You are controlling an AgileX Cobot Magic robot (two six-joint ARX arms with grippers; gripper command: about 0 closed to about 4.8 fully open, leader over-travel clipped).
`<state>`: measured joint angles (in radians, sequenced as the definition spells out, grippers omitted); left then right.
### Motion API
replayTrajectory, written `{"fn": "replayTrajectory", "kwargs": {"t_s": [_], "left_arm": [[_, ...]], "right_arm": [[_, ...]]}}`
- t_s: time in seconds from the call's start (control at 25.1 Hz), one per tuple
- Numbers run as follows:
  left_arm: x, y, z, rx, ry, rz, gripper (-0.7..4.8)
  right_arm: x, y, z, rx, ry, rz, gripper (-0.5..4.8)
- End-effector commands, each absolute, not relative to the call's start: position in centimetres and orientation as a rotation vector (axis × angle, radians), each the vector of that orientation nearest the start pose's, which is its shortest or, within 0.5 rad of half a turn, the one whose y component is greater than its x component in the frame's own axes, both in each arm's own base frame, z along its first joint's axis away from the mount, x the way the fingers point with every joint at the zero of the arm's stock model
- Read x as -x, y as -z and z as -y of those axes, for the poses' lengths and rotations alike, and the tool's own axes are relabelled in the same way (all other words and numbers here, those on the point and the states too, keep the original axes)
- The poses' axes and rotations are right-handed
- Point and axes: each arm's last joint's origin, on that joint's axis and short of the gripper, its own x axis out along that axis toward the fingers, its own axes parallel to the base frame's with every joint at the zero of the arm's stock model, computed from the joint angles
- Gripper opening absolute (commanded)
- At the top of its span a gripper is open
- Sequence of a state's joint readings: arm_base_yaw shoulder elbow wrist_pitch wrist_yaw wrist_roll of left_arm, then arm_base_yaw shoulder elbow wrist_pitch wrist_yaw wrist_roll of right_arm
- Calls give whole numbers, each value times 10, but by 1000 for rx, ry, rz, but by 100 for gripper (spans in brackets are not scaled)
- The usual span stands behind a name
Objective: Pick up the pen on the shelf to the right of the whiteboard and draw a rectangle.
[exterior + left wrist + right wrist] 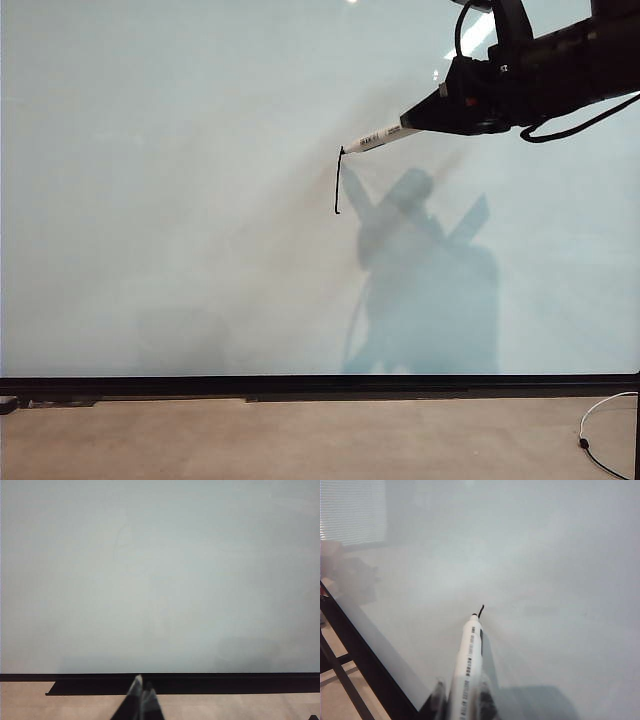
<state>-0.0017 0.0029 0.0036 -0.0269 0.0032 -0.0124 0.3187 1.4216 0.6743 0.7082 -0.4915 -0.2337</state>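
1. Pen (383, 137) sits clamped in the right gripper (432, 112), up at about two o'clock on the whiteboard (180, 200), barrel slanting down toward eight o'clock.
2. Its black tip touches the top of a single short black stroke (337, 182), the only drawn part of the rectangle.
3. From the right wrist, the pen (468, 665) points away at the board (545, 580).
4. Left gripper (142, 686) hangs low at six o'clock before the board's black bottom edge (225, 677), fingertips together, holding nothing.

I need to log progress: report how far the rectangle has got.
Done: the pen is picked up, clamped in the right gripper. In hand: its tip sits atop one vertical stroke on the whiteboard. Left: three more sides. The left gripper idles, shut, low.
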Motion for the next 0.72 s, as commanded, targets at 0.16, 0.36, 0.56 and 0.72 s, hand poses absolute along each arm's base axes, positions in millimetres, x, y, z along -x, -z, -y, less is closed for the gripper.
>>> {"fn": "replayTrajectory", "kwargs": {"t_s": [0.16,0.36,0.56,0.72], "left_arm": [[-98,-163,0,8,5,-18,-4],[-97,-163,0,8,5,-18,-4],[-98,-163,0,8,5,-18,-4],[-97,-163,0,8,5,-18,-5]], "right_arm": [[-278,-245,-106,223,-804,97,-6],[-279,-245,-106,224,-782,93,-6],[-280,-245,-102,224,-766,91,-6],[-280,-245,-102,225,-764,94,-6]]}}
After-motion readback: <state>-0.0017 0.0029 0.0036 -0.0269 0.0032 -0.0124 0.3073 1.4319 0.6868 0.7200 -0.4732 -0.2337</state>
